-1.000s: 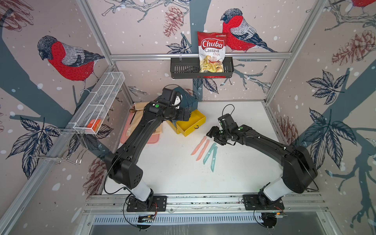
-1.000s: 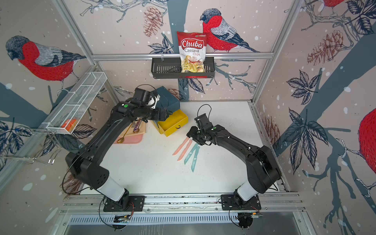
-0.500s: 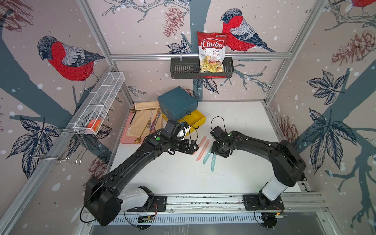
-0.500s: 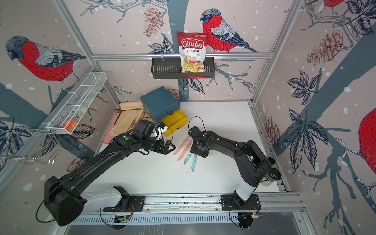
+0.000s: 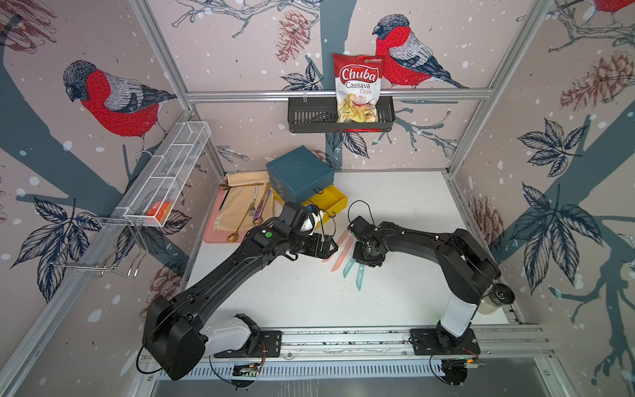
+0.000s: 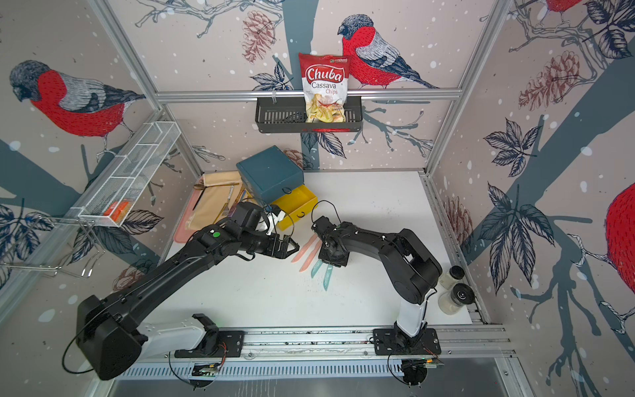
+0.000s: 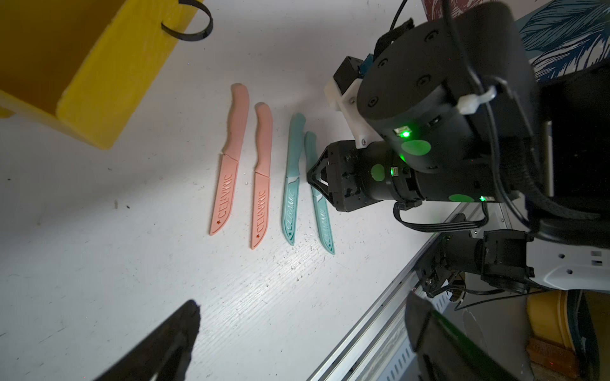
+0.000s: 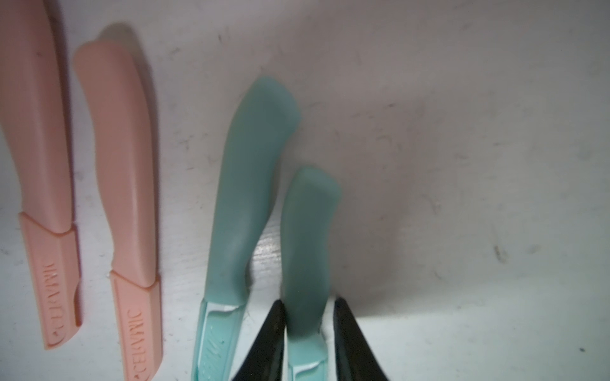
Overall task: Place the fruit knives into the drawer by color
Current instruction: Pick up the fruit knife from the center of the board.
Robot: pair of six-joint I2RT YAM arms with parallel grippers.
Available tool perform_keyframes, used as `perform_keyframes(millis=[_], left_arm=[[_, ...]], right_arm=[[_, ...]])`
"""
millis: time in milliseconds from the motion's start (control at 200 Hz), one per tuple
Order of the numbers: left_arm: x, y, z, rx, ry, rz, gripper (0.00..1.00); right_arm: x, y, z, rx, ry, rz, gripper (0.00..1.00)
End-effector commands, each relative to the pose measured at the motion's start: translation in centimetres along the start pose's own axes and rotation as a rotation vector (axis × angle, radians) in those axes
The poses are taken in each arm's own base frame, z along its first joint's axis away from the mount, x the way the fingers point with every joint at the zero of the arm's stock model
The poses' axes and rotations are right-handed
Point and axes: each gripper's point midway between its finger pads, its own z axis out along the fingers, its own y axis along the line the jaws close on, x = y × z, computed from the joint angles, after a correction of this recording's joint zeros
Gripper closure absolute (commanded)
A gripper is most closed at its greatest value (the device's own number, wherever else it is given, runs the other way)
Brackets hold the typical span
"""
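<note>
At the far left of the white tabletop (image 5: 292,299) we find a pink tray (image 5: 213,237) carrying metal cutlery (image 5: 256,209). Just right of it stands the drawer (image 5: 299,172), a dark teal chest, with a yellow drawer (image 5: 331,201) pulled out toward the middle of the tabletop. In front of the chest the left gripper (image 5: 330,245) hangs well above the tabletop, its jaws spread wide with nothing between them. Next come four fruit knives lying flat side by side, handles toward the chest: two salmon-pink knives (image 7: 229,158), then two teal knives (image 7: 293,178). The right gripper (image 7: 313,181) points down at the rightmost teal knife (image 8: 308,231), which rests on the tabletop. Its fingers (image 8: 274,330) stand one on each side of the handle, near where it meets the blade. One finger touches the handle and its partner sits just beside it, so we cannot tell whether the knife is truly clamped.
</note>
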Motion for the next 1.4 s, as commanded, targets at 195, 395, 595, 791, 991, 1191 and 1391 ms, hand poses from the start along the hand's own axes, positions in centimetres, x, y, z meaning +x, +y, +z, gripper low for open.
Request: perform_keyframes(millis=[195,395,595,791,991,1191,1391], left_arm=[[-1.0,-0.3,0.3,0.012,-0.031,0.032,0.01],[-1.2,-0.2,0.4,0.006,-0.035,0.037,0.01],[-1.9,-0.3,0.5,0.002,-0.041,0.054,0.01],[-3.5,-0.4,0.4,-0.020,-0.059,0.085,0.01],[-6.2,0.1,-0.4,-0.045,-0.107,0.095,0.01],[-10.5,1.7,-2.7,-0.068,-0.198,0.076,0.01],[-14.1,2.1,-3.7,-0.107,-0.236,0.105,0.01]], right_arm=[[1.1,-1.0,1.5,0.030,0.042,-0.009,0.93],[1.1,-1.1,1.0,0.021,0.040,-0.001,1.00],[0.4,-0.7,-0.7,-0.009,0.020,0.018,1.00],[-0.7,-0.1,-3.5,-0.059,-0.012,0.046,1.00],[-2.4,1.1,-7.3,-0.155,-0.053,0.095,1.00],[-5.4,6.2,-12.8,-0.451,-0.114,0.169,1.00],[-9.2,12.7,-18.7,-0.723,-0.170,0.200,1.00]])
